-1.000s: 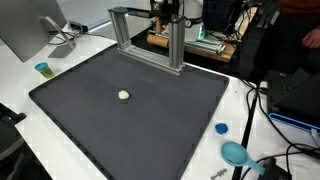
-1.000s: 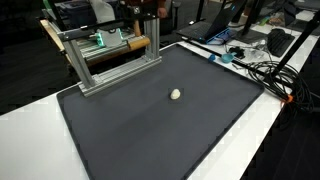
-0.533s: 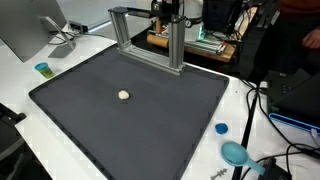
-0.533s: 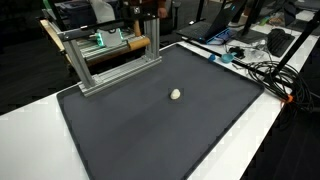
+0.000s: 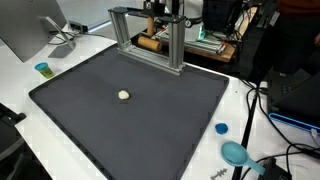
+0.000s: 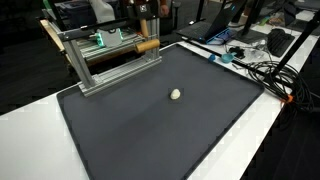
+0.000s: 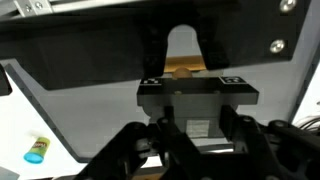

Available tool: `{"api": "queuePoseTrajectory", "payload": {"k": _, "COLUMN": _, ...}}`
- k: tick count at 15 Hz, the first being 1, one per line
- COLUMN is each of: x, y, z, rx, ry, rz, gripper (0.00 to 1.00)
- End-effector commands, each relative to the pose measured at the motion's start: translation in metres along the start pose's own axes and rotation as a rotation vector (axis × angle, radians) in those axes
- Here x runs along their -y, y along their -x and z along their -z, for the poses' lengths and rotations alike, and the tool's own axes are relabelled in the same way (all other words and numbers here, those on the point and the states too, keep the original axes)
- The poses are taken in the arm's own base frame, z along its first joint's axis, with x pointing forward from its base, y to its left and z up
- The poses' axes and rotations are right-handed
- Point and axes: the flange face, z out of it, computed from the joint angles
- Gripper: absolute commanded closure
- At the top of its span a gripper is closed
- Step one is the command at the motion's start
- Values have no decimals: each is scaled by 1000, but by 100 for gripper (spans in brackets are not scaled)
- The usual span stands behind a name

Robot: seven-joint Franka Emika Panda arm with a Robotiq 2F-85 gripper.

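Note:
My gripper [image 5: 157, 22] [image 6: 145, 25] hangs behind the aluminium frame [image 5: 176, 45] [image 6: 115, 62] at the back of the dark mat [image 5: 130, 120] [image 6: 160, 125]. It is shut, and a wooden cylinder [image 5: 150, 42] [image 6: 147, 44] lies crosswise right under it, seemingly held. In the wrist view the dark fingers [image 7: 140, 145] rise from the bottom, the gripper [image 7: 190, 125] closes in front of a grey bar [image 7: 195, 95], and a bit of wood [image 7: 182, 70] shows beyond. The grip itself is in shadow. A small pale ball [image 5: 124, 95] [image 6: 176, 94] rests alone mid-mat, far from the gripper.
A monitor [image 5: 25, 30] and a small yellow-green tub with a teal lid [image 5: 42, 69] stand beside the mat. A blue cap [image 5: 221, 128] and a teal scoop [image 5: 236, 153] lie on the white table. Cables [image 6: 270, 70] and electronics crowd one side. A person stands at the back.
The jaws have shut. The wooden cylinder behind the frame has shifted a little and now shows more of its end. The ball has not moved.

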Motion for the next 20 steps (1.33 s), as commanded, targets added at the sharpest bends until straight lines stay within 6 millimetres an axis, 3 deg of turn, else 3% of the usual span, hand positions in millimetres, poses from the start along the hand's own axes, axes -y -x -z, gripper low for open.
{"api": "queuePoseTrajectory", "payload": {"k": 1, "x": 24, "y": -48, "z": -2, "rx": -91, "ry": 37, "rz": -21, "gripper": 79}}
{"api": "queuePoseTrajectory", "payload": {"k": 3, "x": 46, "y": -67, "z": -12, "rx": -59, "ry": 51, "rz": 17, "gripper": 79}}
{"api": "queuePoseTrajectory", "payload": {"k": 4, "x": 27, "y": -38, "z": -5, "rx": -73, "ry": 34, "rz": 5, "gripper": 79}}
{"api": "queuePoseTrajectory", "payload": {"k": 5, "x": 34, "y": -44, "z": -10, "rx": -63, "ry": 34, "rz": 13, "gripper": 54}}
{"api": "queuePoseTrajectory", "payload": {"k": 7, "x": 33, "y": -42, "z": -17, "rx": -45, "ry": 35, "rz": 11, "gripper": 54}}
{"api": "queuePoseTrajectory", "payload": {"k": 13, "x": 30, "y": -41, "z": -14, "rx": -52, "ry": 35, "rz": 6, "gripper": 54}}
{"api": "queuePoseTrajectory", "payload": {"k": 14, "x": 37, "y": -41, "z": -13, "rx": -50, "ry": 25, "rz": -31, "gripper": 79}}
{"api": "queuePoseTrajectory", "payload": {"k": 17, "x": 60, "y": -68, "z": -20, "rx": -108, "ry": 86, "rz": -214, "gripper": 79}}
{"api": "queuePoseTrajectory", "payload": {"k": 20, "x": 89, "y": -109, "z": -30, "rx": -146, "ry": 137, "rz": -199, "gripper": 79}}
